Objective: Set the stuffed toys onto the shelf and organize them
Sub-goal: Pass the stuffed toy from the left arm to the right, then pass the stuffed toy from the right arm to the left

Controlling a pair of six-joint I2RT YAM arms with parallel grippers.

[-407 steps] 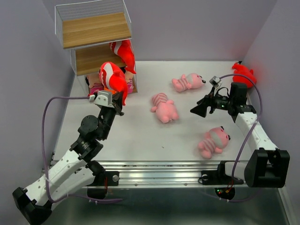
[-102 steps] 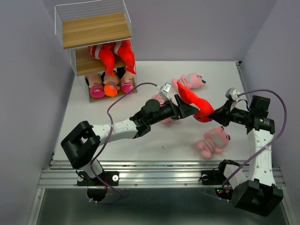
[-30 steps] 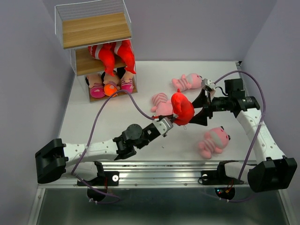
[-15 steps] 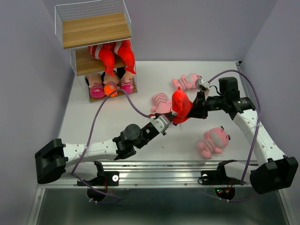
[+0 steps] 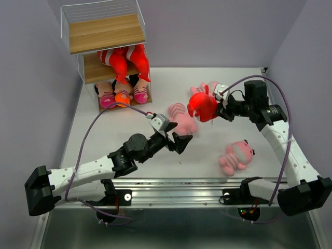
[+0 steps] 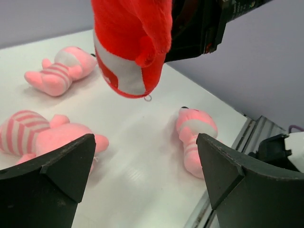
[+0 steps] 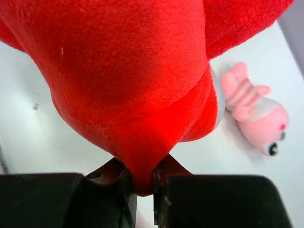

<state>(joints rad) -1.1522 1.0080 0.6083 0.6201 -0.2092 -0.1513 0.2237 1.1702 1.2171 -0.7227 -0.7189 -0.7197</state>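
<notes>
My right gripper [image 5: 217, 108] [image 7: 141, 190] is shut on a red shark [image 5: 202, 105] [image 7: 128, 71] and holds it above the table; the shark [image 6: 128, 47] hangs high in the left wrist view. My left gripper [image 5: 179, 141] [image 6: 145, 137] is open and holds nothing, below and left of the shark. Three pink striped animals lie on the table: one [image 5: 181, 119] [image 6: 40, 135] beside the left gripper, one [image 5: 211, 87] [image 6: 59, 69] partly behind the shark, one [image 5: 236, 155] [image 6: 194, 135] near the front right. The shelf [image 5: 104, 33] stands at the far left.
The shelf's middle tier holds two red sharks [image 5: 124, 59], and black-haired dolls in pink stripes [image 5: 122, 94] stand on its bottom tier. Its top board is bare. Purple walls close in the left, right and back. A metal rail [image 5: 176, 189] runs along the near edge.
My left gripper has let go of the red shark, opened and drawn back to the left. My right gripper has shut on the shark and lifted it a little.
</notes>
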